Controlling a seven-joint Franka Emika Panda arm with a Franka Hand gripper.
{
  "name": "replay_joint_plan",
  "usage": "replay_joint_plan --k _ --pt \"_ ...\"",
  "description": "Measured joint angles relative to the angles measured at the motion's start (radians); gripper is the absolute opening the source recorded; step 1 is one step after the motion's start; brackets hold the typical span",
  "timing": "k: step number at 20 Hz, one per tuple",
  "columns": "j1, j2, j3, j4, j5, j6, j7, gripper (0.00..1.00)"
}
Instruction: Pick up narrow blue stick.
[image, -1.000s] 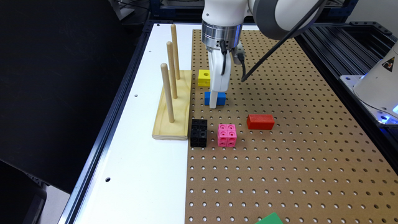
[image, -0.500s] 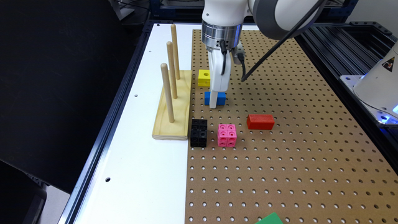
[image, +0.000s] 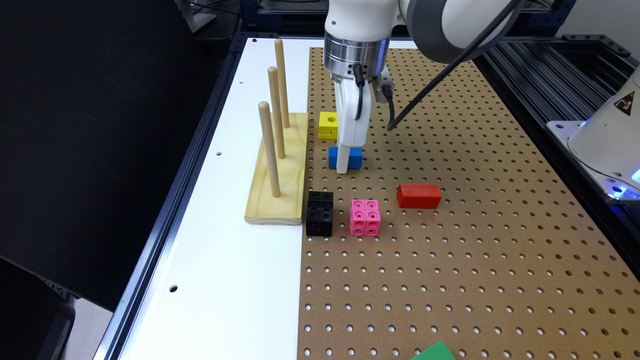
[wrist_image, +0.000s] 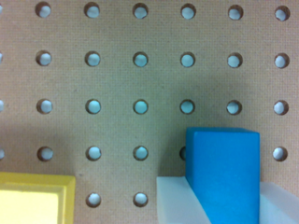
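The narrow blue stick (image: 354, 156) lies on the brown pegboard (image: 450, 250), just in front of a yellow cube with a hole (image: 327, 124). My gripper (image: 344, 164) stands straight down over it, its white body covering the block's middle. In the wrist view the blue stick (wrist_image: 222, 163) sits between my two white fingers (wrist_image: 172, 201), and each finger lies against one of its sides. The gripper (wrist_image: 223, 201) is shut on it. The block rests low at the board.
A red block (image: 419, 195), a pink cube (image: 365, 217) and a black block (image: 320, 213) lie nearer the camera. A wooden base with three upright pegs (image: 276, 150) stands at the exterior view's left. A green piece (image: 434, 352) peeks in at the bottom edge.
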Motion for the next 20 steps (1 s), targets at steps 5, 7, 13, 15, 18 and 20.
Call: replay_joint_plan --k 5,7,13,15,18,20 --pt "0.0 -0.052 0.0 -0.001 0.0 -0.051 0.0 0.0" --pt "0.0 -0.063 0.0 -0.001 0.0 -0.065 0.0 0.0" --pt "0.0 -0.108 0.0 -0.001 0.0 -0.102 0.0 0.0" --pt "0.0 -0.155 0.0 -0.001 0.0 -0.151 0.0 0.0" --pt "0.0 -0.198 0.001 -0.002 0.0001 -0.198 0.0 0.0" --pt "0.0 -0.215 0.002 -0.001 0.0001 -0.212 0.0 0.0"
